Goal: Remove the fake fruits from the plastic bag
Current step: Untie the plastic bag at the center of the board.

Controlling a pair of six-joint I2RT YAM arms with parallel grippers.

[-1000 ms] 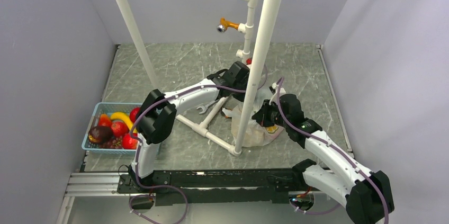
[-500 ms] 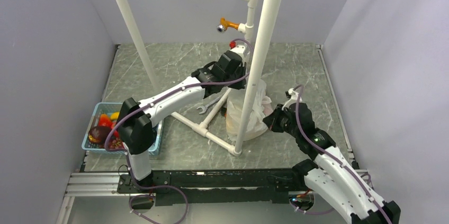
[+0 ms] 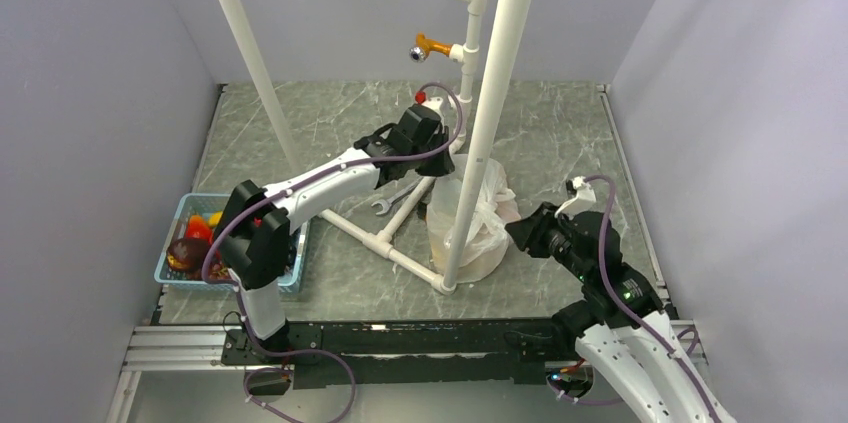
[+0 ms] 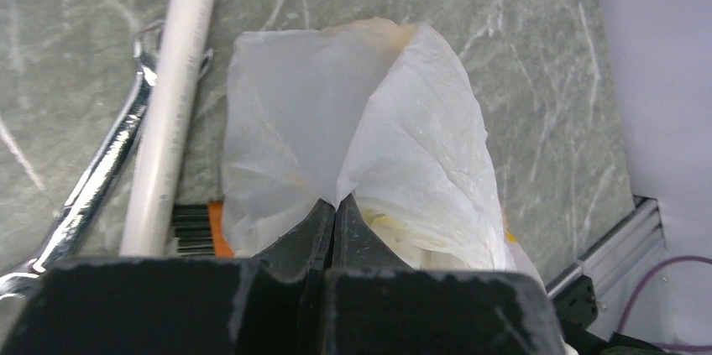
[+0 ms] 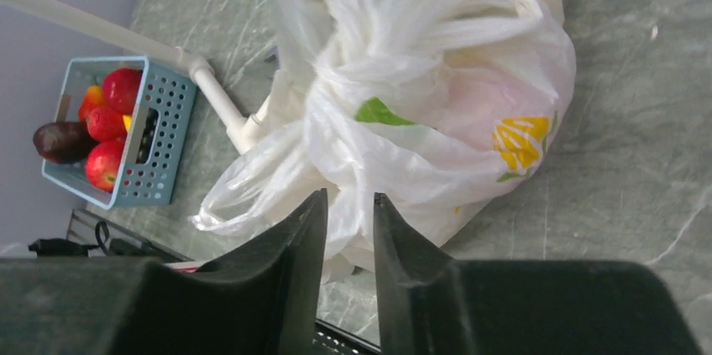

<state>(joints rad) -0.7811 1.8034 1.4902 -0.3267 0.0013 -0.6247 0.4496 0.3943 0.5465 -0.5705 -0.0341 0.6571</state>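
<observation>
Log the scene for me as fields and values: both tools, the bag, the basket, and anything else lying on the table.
left tool: shut on the plastic bag, pinching a fold of its film
right tool: open with a narrow gap, pointed at the bag's side
plastic bag: on the table beside the white pipe
bag contents: a pinkish shape shows through the film, kind unclear
basket: light blue, holds red fake fruits and a dark one
wrench: lying alongside the pipe
</observation>
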